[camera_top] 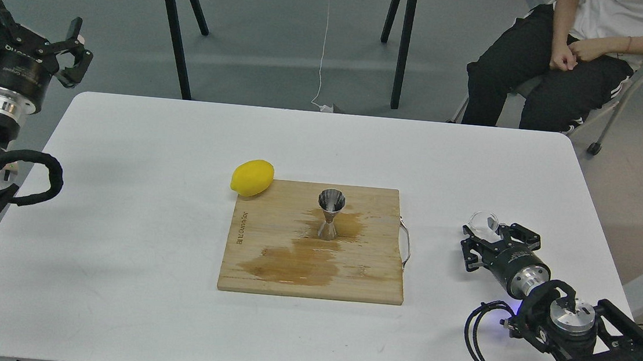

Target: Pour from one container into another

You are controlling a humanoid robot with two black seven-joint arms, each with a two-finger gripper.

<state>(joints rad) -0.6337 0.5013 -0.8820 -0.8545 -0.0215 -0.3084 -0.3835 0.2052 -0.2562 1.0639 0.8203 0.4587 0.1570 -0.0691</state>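
Note:
The steel hourglass jigger (pixel 330 214) stands upright on the wooden cutting board (pixel 267 269), amid wet brown stains. The small clear glass cup (pixel 483 222) is at the right of the table, tilted, held at the tip of my right gripper (pixel 491 233), which is shut on it low over the tabletop, well to the right of the board. My left gripper (pixel 32 24) is raised beyond the table's far left corner, open and holding nothing.
A yellow lemon (pixel 252 177) lies at the board's far left corner. The board has a metal handle (pixel 406 245) on its right side. A seated person (pixel 565 56) and black table legs (pixel 175 28) are behind the white table (pixel 118 244).

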